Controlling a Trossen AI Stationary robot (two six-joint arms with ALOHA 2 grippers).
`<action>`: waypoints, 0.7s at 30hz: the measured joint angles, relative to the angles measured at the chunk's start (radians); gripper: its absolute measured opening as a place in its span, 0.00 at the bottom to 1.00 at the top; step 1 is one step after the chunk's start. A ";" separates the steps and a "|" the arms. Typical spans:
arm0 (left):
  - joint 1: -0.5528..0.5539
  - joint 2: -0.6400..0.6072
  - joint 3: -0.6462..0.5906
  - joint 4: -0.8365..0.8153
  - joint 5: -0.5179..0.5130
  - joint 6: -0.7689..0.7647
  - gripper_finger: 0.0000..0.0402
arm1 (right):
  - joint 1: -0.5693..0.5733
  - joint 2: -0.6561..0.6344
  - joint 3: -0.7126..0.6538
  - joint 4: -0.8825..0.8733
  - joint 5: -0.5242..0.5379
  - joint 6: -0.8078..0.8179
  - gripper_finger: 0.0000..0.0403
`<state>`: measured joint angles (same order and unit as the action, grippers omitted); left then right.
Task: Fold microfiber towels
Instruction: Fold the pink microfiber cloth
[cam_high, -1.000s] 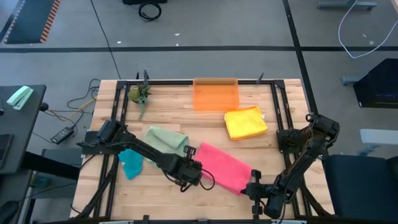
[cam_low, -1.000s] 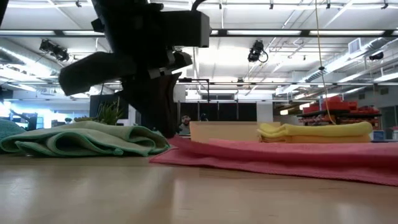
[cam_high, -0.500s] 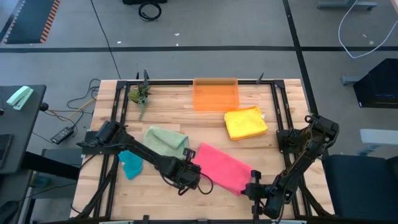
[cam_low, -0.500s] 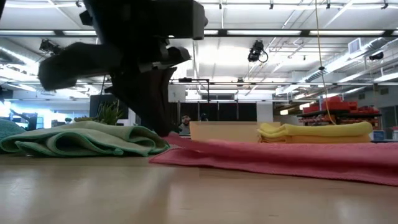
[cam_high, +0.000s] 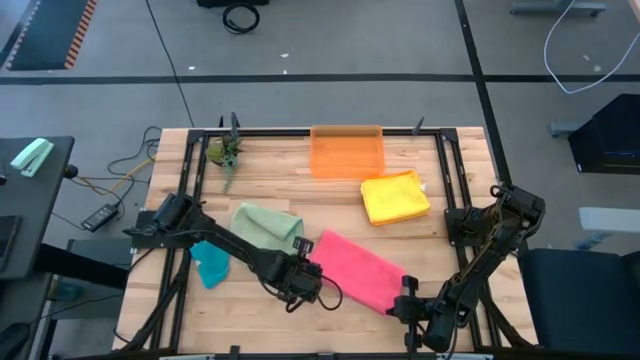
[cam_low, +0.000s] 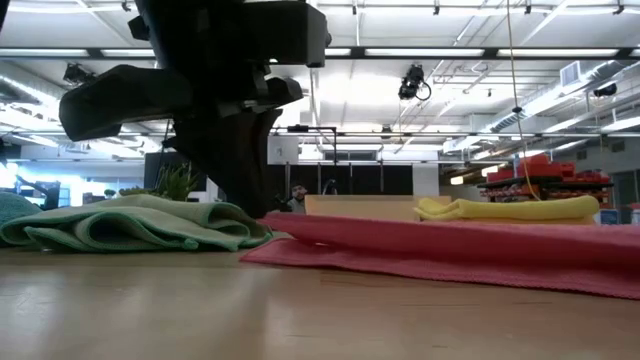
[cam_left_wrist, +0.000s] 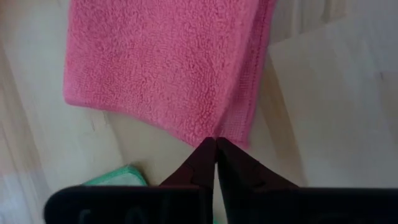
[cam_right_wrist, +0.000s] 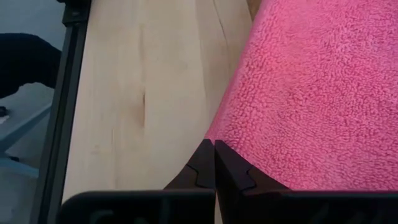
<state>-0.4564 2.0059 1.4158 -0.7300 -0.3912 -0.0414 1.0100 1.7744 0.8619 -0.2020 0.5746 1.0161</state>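
Observation:
A pink towel (cam_high: 355, 267) lies slantwise on the wooden table, near its front middle. My left gripper (cam_high: 314, 274) is shut at the towel's near-left end. My right gripper (cam_high: 398, 300) is shut at its near-right end. In the low view the towel (cam_low: 450, 250) shows two layers, the upper one raised a little off the lower. A sage green towel (cam_high: 268, 225) lies crumpled to the left. A teal towel (cam_high: 210, 263) lies by the left edge, and a folded yellow towel (cam_high: 394, 197) sits at the back right. My left gripper pinches the pink towel's edge close to a corner (cam_left_wrist: 220, 132) between its two fingertips. It comes slanting down from the table's left. Most of the towel rests on the table. I cannot tell how many layers are held. My right gripper pinches the towel's edge (cam_right_wrist: 220, 139) at its fingertips, slanting down from the table's near right. The cloth spreads away from the fingers over the table. I cannot tell how many layers are held.
A translucent orange bin (cam_high: 346, 152) stands at the far middle edge. A small green plant (cam_high: 224, 153) is at the far left corner. A black metal frame (cam_high: 456, 180) runs round the table. Bare wood shows along the near edge (cam_low: 300, 310).
The pink towel's upper layer has risen a little along its length. In the low view it now hides the lower part of the yellow towel and of the bin. Both grippers have stayed at the towel's ends.

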 joint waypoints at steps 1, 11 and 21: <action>0.000 0.000 0.000 0.000 0.000 0.000 0.12 | 0.000 0.000 0.000 0.000 -0.001 0.000 0.00; 0.001 -0.001 0.000 0.001 -0.003 0.001 0.33 | 0.000 0.000 0.000 0.000 -0.001 0.001 0.03; 0.035 -0.053 0.000 -0.086 -0.026 -0.008 0.34 | 0.000 -0.013 0.000 0.002 -0.025 0.057 0.26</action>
<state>-0.4212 1.9532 1.4162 -0.8164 -0.4171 -0.0497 1.0100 1.7613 0.8619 -0.2003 0.5494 1.0734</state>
